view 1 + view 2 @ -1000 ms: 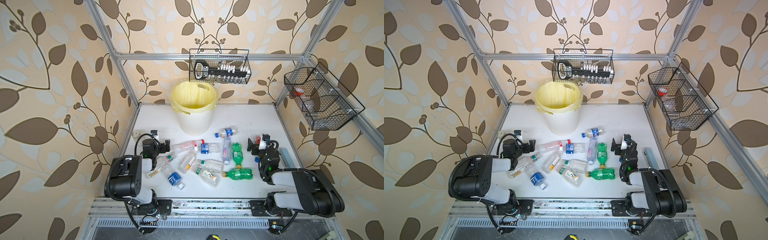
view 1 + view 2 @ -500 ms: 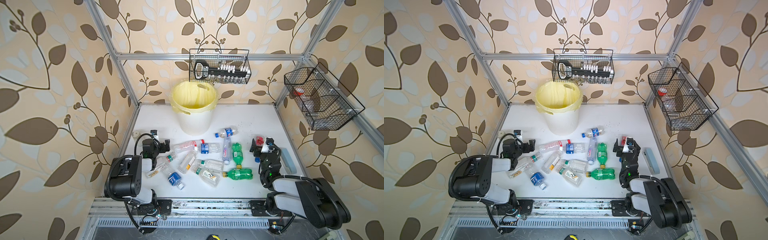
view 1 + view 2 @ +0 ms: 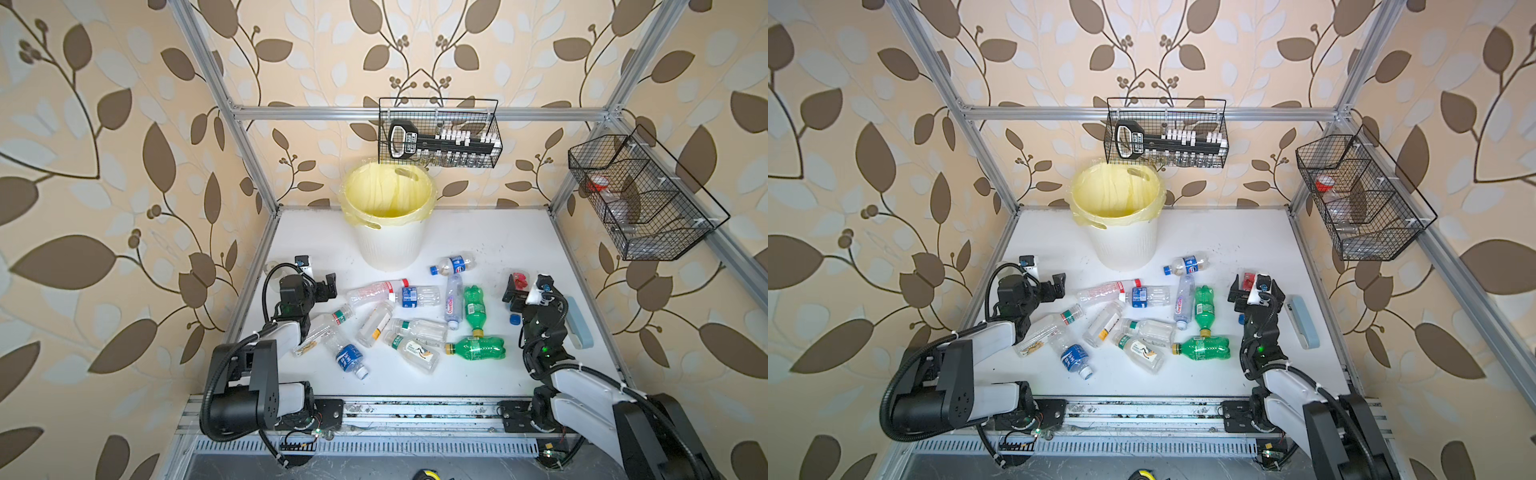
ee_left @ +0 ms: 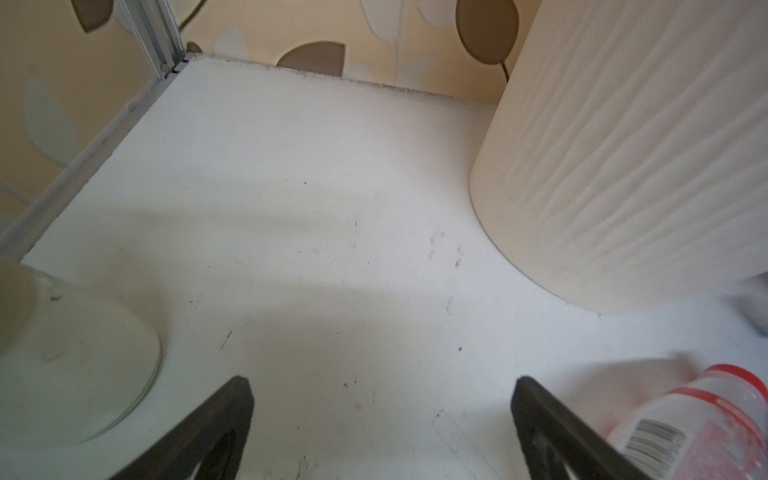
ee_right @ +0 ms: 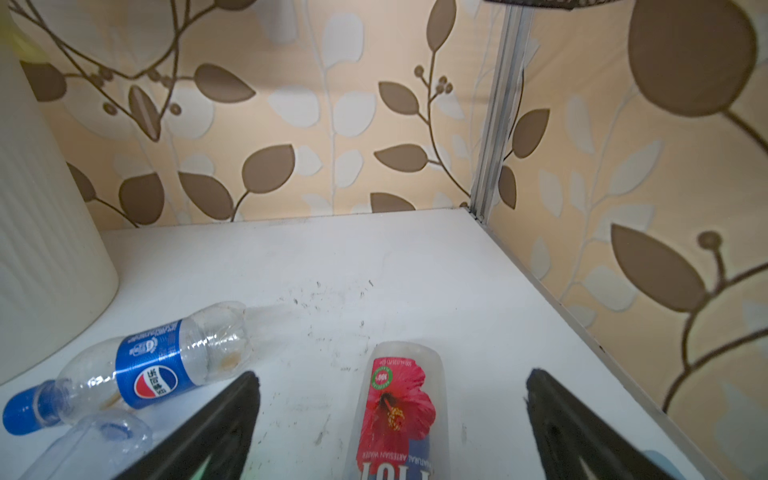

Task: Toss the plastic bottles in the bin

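On white surface (image 3: 478, 232) before cream bin (image 3: 390, 249): scattered plastic bottles (image 3: 419, 328). Left tool (image 4: 381, 380) released, over bare patch. Right tool (image 5: 392, 374) released, astride flat-lying red-flower bottle (image 5: 395, 411).

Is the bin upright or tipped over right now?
Upright. In both top views the bin stands on its base, its yellow-lined mouth facing up.

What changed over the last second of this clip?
The right arm's elbow swung back toward the near right corner, uncovering more of the pale blue block. The right gripper, open, stayed over the red-flower bottle; nothing was gripped or released. The left gripper shifted a little to the left; the other bottles and the bin stayed put.
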